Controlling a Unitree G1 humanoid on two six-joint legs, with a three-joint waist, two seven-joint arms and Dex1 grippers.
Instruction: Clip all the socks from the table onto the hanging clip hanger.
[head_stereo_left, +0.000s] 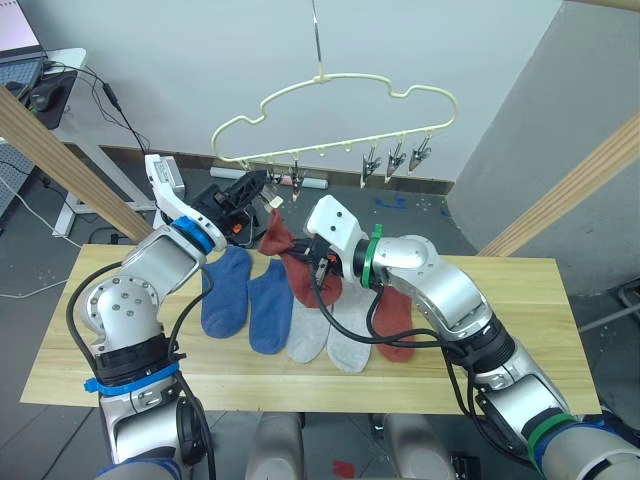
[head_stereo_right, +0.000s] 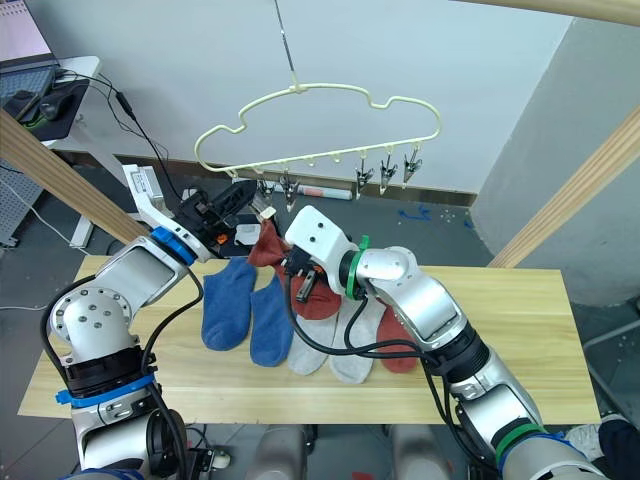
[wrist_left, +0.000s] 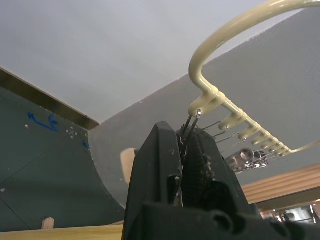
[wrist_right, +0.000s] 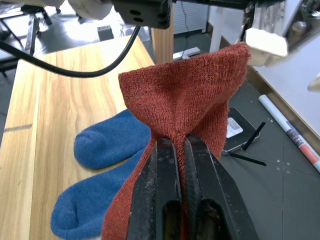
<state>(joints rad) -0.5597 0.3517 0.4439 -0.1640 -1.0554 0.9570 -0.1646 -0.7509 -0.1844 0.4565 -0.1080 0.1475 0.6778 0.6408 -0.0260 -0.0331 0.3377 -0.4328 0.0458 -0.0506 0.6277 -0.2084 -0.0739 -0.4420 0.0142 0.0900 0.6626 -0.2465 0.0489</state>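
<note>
Place: robotics lab or test room.
Evidence: laptop (head_stereo_left: 18, 35) and cables on white desk (head_stereo_left: 70, 105), left of the wooden table (head_stereo_left: 520, 330).
Floor: grey, blue tape marks (head_stereo_left: 392, 202) behind that table.
Frame: slanted wooden poles (head_stereo_left: 570, 190) flanking it.

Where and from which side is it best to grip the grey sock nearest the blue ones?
Probably at its cuff, the far end of the grey sock, coming from above. It lies flat on the table with the toe toward the robot, and a blue sock lies close beside it, so a side approach would likely disturb that one.
</note>
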